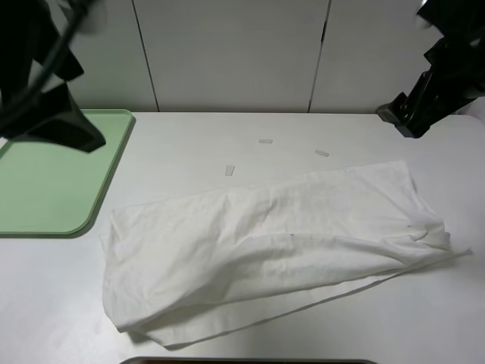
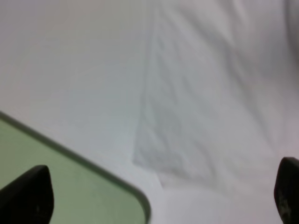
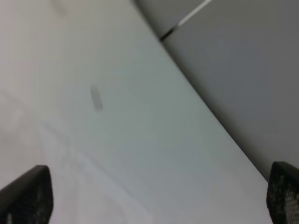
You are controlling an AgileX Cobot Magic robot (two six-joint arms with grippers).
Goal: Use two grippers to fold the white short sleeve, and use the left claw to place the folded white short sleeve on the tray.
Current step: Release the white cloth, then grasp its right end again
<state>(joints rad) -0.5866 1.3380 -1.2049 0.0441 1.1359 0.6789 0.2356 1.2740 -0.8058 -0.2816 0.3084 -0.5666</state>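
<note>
The white short sleeve (image 1: 265, 250) lies wrinkled on the worktop (image 1: 197, 144) beside the tray (image 1: 45, 189). It seems folded once lengthwise, though the layers are hard to read. The left end effector (image 2: 157, 195) and the right end effector (image 3: 156, 196) hang clear, spread and empty. Next, each needs a shirt end for another fold. Both arms are cropped.

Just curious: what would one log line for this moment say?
shirt: part-folded on table, off tray | left claw: open, empty | right claw: open, empty
</note>
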